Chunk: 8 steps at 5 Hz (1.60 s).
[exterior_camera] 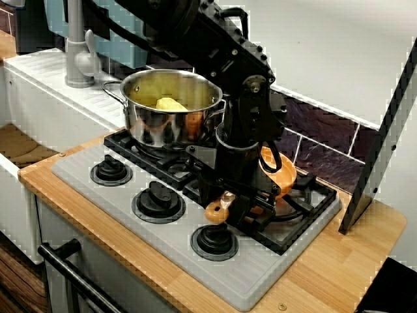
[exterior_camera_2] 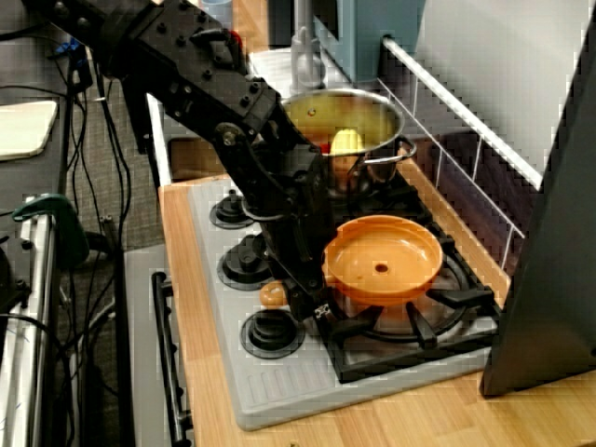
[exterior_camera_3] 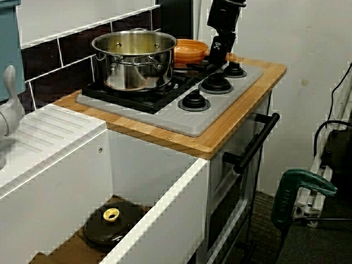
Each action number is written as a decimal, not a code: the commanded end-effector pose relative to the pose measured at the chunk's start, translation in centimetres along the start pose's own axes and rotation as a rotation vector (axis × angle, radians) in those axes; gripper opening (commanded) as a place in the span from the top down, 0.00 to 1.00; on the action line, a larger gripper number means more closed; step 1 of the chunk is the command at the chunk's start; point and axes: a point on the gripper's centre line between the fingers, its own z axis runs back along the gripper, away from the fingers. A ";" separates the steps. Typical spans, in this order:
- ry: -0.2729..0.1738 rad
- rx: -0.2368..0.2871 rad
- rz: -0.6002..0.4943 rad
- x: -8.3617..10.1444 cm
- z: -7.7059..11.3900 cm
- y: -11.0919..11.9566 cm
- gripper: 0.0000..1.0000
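An orange pan [exterior_camera_2: 382, 259] sits on the right burner grate [exterior_camera: 296, 228] of a toy stove. Its handle [exterior_camera: 217, 210] points toward the knobs. My black gripper [exterior_camera: 240, 203] reaches straight down over that handle, fingers on either side, and looks shut on it; the handle's round end sticks out past the fingers. From above, the gripper [exterior_camera_2: 312, 300] is at the pan's near-left rim. In the low side view the gripper [exterior_camera_3: 219, 55] stands beside the pan [exterior_camera_3: 190, 50]. A steel pot [exterior_camera: 172, 107] on the left burner holds a yellow corn piece [exterior_camera: 171, 104].
Three black knobs [exterior_camera: 158, 201] line the stove's front edge. A grey faucet [exterior_camera: 79, 49] and a white sink lie to the left, with a black lid [exterior_camera_3: 113, 223] in the basin. A dark board [exterior_camera: 384, 130] leans at the right. An oven handle [exterior_camera_3: 253, 144] runs below.
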 end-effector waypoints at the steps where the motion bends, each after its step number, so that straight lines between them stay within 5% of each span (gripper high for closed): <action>1: -0.036 -0.043 0.034 0.7 2.7 -0.2 1.00; 8: -0.059 -0.100 0.046 1.6 6.6 0.2 1.00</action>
